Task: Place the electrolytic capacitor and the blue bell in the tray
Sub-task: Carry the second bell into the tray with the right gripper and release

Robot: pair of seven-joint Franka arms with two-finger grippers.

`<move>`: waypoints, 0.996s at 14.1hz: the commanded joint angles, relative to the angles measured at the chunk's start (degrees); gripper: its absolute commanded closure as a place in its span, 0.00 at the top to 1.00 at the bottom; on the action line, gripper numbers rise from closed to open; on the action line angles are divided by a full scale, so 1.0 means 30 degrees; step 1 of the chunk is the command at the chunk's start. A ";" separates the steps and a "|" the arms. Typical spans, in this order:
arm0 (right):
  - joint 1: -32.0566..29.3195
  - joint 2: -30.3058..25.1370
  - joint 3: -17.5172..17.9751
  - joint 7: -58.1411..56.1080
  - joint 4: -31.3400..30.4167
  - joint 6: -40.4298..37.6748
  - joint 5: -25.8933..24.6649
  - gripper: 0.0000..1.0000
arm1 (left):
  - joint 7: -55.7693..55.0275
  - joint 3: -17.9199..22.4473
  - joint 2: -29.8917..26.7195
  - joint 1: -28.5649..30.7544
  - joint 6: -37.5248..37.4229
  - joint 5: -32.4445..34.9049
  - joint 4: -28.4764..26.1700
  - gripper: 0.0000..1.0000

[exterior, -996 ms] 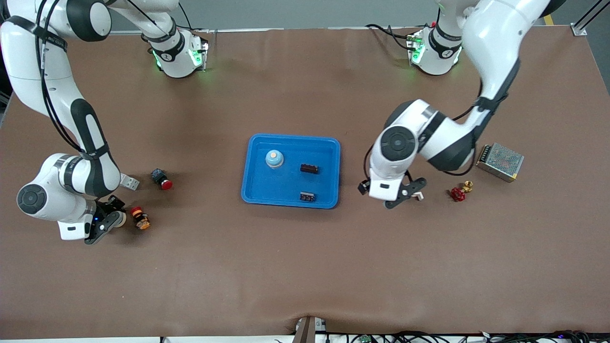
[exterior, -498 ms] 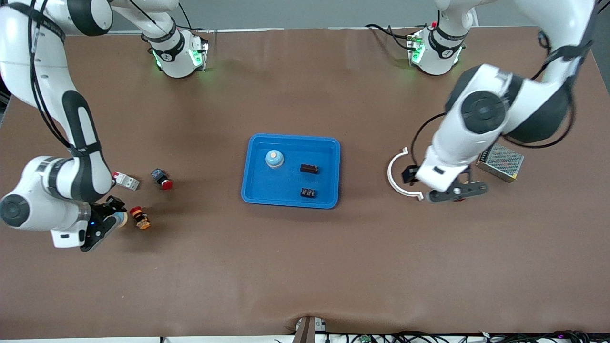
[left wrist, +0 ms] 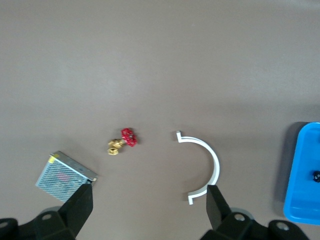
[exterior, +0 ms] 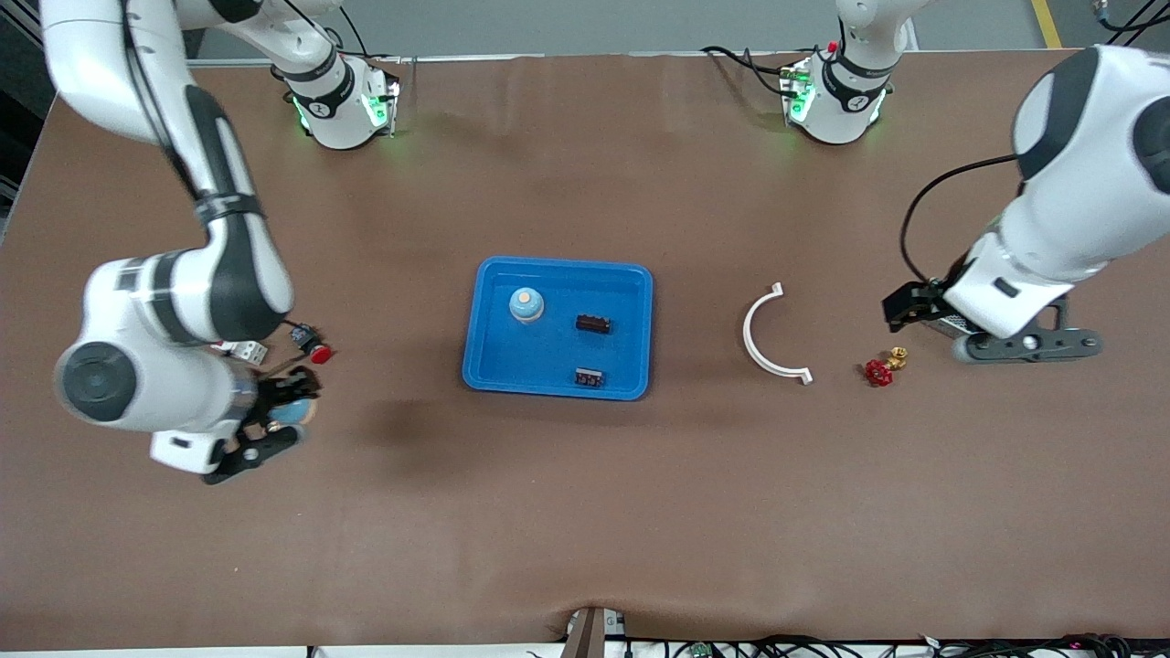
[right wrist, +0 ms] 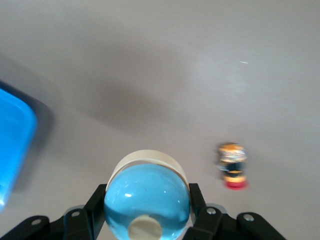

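A brown mat covers the bench [exterior: 585, 512], and near its middle the blue tray [exterior: 484, 361] holds a blue bell [exterior: 526, 304] and two small dark parts [exterior: 593, 323]. The right hand [exterior: 265, 429], up over the bench's right-arm end, grips a second blue bell [right wrist: 147, 200], seen close only in its wrist view along with a yellow-and-red button [right wrist: 232, 165]. The left hand [exterior: 1028, 344] hangs wide open over the left-arm end; its wrist view shows a white curved clip [left wrist: 202, 167], a red valve [left wrist: 125, 140] and a metal mesh box [left wrist: 65, 176].

White arms [exterior: 183, 302], black joints, green base lights [exterior: 370, 108]
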 commanded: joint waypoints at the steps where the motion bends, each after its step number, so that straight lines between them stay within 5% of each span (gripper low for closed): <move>1: 0.1872 0.0063 -0.0211 0.4430 0.0067 0.0141 0.1455 0.23 | 0.1671 -0.0017 -0.0310 0.0587 -0.0878 -0.0433 0.0614 1.00; 7: 0.5274 0.0503 -0.0211 1.1061 -0.3028 0.6225 0.1636 0.23 | 0.4432 0.0419 -0.0281 0.2056 -0.2754 -0.0492 0.2868 1.00; 10: 0.6740 0.0473 -0.0241 1.2240 -0.5551 0.9013 0.1549 0.23 | 0.5364 0.4857 -0.0369 -0.1652 -0.3834 -0.1133 0.3806 1.00; 14: 0.7591 0.0327 -0.0212 1.2270 -0.7050 0.9371 0.1548 0.23 | 0.6891 1.1101 -0.1567 -0.6691 -0.4482 -0.3095 0.4131 1.00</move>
